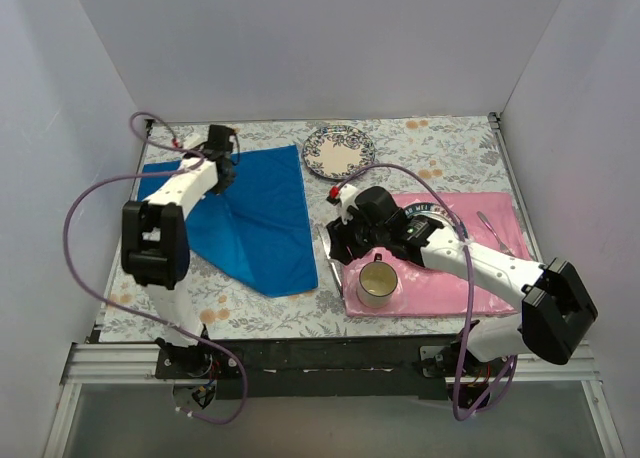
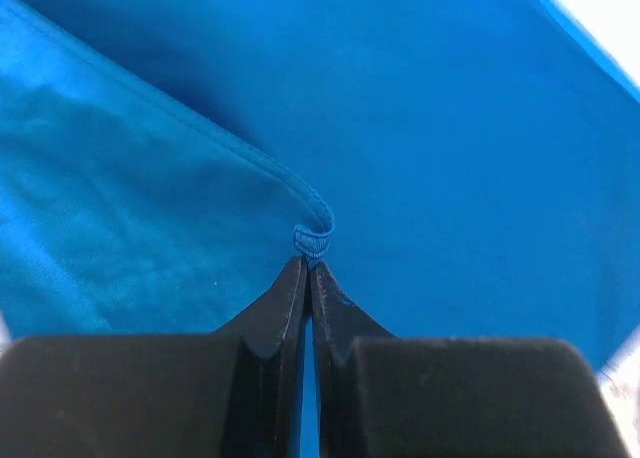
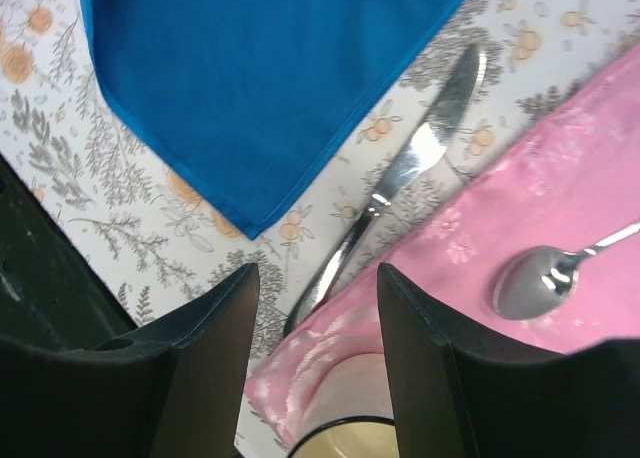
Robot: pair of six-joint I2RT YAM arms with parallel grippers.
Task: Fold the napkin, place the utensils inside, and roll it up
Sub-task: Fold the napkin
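The bright blue napkin (image 1: 262, 223) lies on the left half of the table, partly folded over itself. My left gripper (image 1: 225, 168) is over it, in from its far edge, shut on a stitched corner of the napkin (image 2: 312, 240), with more blue cloth underneath (image 2: 480, 148). My right gripper (image 1: 335, 240) is open and empty, hovering over the silver knife (image 3: 400, 178), which lies between the napkin's near corner (image 3: 260, 68) and the pink placemat (image 3: 570, 168). A small spoon (image 3: 540, 278) lies on the placemat. A fork (image 1: 495, 233) lies at the placemat's right side.
A cream mug (image 1: 377, 283) stands on the near left corner of the pink placemat (image 1: 480, 213), just under my right gripper. A patterned plate (image 1: 338, 151) sits at the back centre. White walls enclose the flowered tablecloth (image 1: 440, 143).
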